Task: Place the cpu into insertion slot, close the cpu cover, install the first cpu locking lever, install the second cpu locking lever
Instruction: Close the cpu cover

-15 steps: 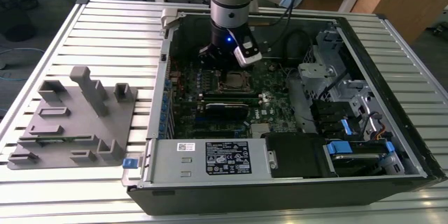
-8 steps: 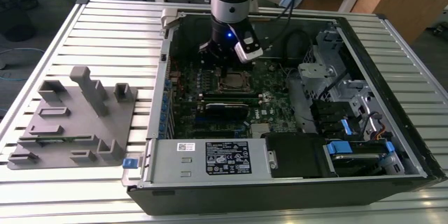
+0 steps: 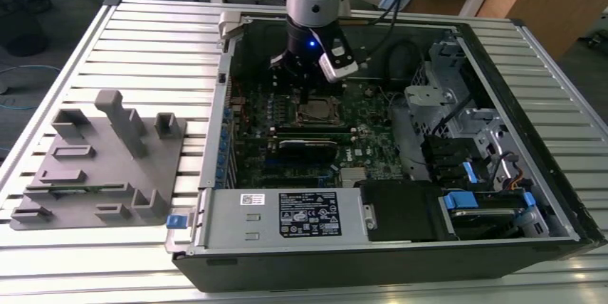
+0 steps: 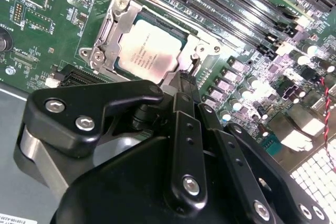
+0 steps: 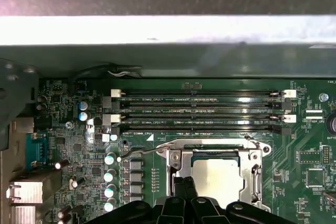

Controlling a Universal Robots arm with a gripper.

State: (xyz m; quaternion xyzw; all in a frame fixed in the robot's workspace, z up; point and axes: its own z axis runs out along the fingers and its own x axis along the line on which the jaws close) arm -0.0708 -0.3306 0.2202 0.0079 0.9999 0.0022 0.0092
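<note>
The gripper (image 5: 184, 186) is low over the green board (image 5: 153, 183). Its two fingers are pressed close together, and nothing is between them. The tips are right at the edge of the cpu cover (image 5: 176, 165). The cover lies flat over the cpu (image 5: 218, 176). The cpu sits in the insertion slot (image 3: 315, 111), its silver top showing through the cover's square hole. A thin metal lever (image 5: 142, 151) runs beside the slot. Past it lie long black card slots (image 5: 199, 109), then the grey case wall (image 5: 168, 30).
</note>
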